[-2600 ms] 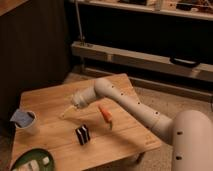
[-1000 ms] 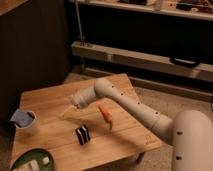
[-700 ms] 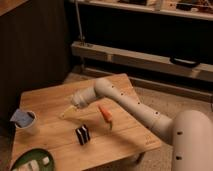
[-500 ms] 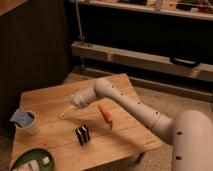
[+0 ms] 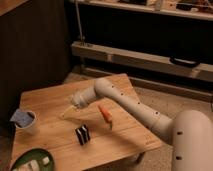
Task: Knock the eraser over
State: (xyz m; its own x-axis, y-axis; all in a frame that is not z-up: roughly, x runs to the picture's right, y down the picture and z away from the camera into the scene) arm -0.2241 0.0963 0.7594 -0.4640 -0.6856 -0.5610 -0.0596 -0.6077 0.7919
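Black white-striped eraser [image 5: 83,135], standing upright

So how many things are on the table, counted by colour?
Black with white stripes: 1 (eraser)
Orange: 1 (carrot-shaped piece)
White: 1 (cup)
Green: 1 (plate)
Total: 4
The robot's hand is open over the table, between cup and carrot-shaped piece.

On my screen, one wooden table [image 5: 50,100] carries one eraser [image 5: 82,135], one orange carrot-shaped piece [image 5: 105,114], one white cup [image 5: 27,125] holding one blue object [image 5: 20,116], and one green plate [image 5: 20,161]. I count one arm [image 5: 130,102] reaching over the tabletop. It ends in one gripper [image 5: 67,111], its two fingers apart, low over the boards left of the orange piece.
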